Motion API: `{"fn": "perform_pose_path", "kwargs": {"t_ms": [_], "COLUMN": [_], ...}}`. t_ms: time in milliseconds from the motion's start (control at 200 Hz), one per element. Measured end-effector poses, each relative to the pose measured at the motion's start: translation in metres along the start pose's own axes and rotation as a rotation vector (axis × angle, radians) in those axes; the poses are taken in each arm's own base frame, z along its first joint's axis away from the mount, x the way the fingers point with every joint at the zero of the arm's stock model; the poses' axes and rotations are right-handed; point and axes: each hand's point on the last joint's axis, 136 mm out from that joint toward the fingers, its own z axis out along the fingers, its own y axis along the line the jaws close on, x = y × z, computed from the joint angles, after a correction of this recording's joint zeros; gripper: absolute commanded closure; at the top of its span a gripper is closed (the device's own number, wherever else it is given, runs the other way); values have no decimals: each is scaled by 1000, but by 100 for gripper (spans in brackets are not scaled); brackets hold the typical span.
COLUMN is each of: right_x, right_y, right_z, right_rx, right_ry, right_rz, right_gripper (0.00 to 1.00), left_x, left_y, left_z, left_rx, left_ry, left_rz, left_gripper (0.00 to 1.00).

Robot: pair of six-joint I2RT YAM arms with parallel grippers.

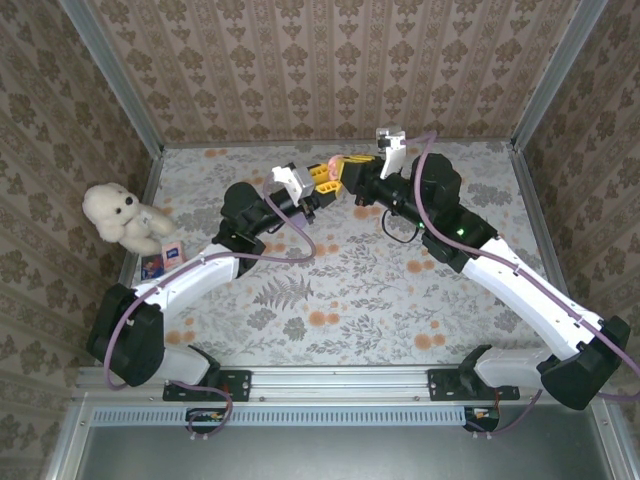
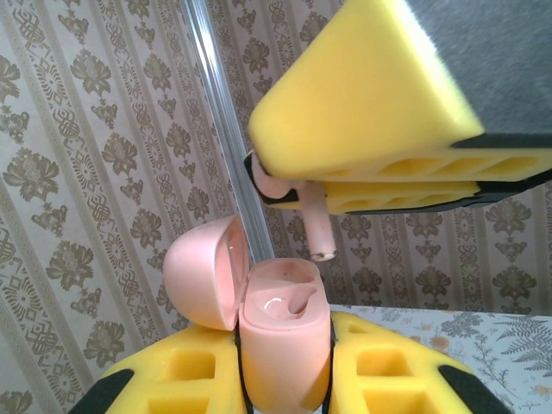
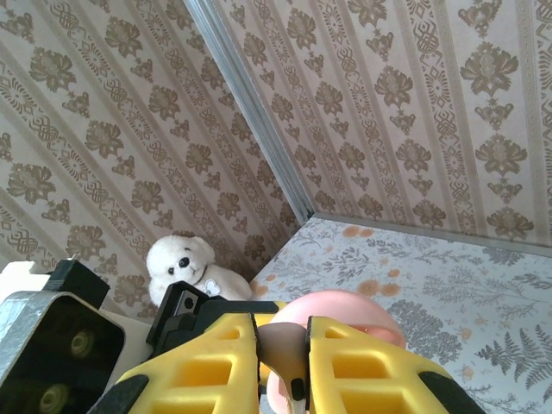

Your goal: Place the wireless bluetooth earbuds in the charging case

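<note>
The charging case (image 2: 285, 345) is a pale pink pebble with its lid (image 2: 200, 272) hinged open to the left. My left gripper (image 2: 289, 362) is shut on its body and holds it upright in the air. An empty socket shows in its top. A pink earbud (image 2: 315, 226) hangs stem down just above the case's far rim, pinched in my right gripper (image 3: 283, 345), which is shut on it. In the top view both grippers meet at the far middle of the table, the left gripper (image 1: 320, 180) beside the right gripper (image 1: 352, 170), with the case (image 1: 331, 165) between them.
A white teddy bear (image 1: 122, 217) sits at the left wall, with a small blue card (image 1: 160, 260) in front of it. Patterned walls close the table (image 1: 330, 300) at the back and both sides.
</note>
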Motion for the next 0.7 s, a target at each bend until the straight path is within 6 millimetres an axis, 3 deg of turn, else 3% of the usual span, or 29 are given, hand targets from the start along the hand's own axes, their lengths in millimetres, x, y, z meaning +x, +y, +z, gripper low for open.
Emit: {"fn": "perform_pose_path", "kwargs": {"t_ms": [385, 700], "right_x": [-1, 10], "right_y": [-5, -11], "right_z": [1, 7], "right_rx": [11, 20], "right_ry": [-3, 22], "right_rz": [20, 30], "right_gripper": [83, 83], "left_x": [0, 4], "left_y": [-1, -1], "left_z": [0, 0], "left_rx": [4, 5], "left_ry": [2, 19], "left_rz": [-2, -13], "left_gripper": [100, 100]}}
